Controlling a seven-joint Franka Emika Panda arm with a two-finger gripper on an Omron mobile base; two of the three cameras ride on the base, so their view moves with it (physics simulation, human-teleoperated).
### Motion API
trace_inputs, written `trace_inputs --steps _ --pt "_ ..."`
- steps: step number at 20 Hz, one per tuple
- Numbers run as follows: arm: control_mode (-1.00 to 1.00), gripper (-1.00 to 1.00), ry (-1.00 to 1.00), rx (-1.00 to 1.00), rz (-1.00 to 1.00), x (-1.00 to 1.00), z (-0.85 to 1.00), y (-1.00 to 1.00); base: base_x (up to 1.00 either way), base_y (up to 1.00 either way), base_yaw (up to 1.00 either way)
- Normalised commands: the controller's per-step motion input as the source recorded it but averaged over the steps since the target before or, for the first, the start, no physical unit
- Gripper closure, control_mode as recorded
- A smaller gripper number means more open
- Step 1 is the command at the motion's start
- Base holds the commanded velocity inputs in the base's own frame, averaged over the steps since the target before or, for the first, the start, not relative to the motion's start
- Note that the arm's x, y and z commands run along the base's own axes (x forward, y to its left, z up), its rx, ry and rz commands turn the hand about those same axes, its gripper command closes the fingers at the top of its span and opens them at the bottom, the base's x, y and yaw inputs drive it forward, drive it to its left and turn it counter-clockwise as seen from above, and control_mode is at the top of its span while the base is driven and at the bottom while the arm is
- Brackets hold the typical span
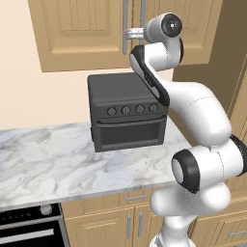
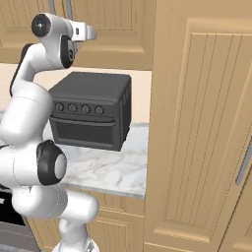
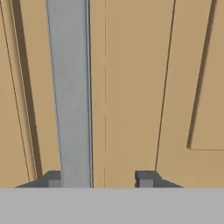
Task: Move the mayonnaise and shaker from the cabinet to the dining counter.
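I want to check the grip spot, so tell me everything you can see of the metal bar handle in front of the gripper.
The bar handle is a long, flat, grey metallic strip running vertically down a light wooden cabinet door, close beside the seam between two doors, which are shut. It passes between the gripper fingers, hard against one of them, with a gap to the other. Its ends lie beyond the hand view.
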Motion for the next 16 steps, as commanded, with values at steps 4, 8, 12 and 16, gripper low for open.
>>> trace_inputs --steps 4,8,12,16 --pt "-1.00 1.00 -0.07 0.06 0.00 -0.15 0.00 -0.33 0.00 0.00 0.00" --pt "-1.00 1.00 -0.08 0.03 -0.03 -0.40 0.08 -0.35 0.00 0.00 0.00" --pt "-1.00 1.00 -0.03 0.01 -0.07 -0.50 0.18 -0.32 0.00 0.00 0.00" --pt "-1.00 1.00 -0.01 0.07 -0.05 -0.63 0.23 -0.38 0.00 0.00 0.00"
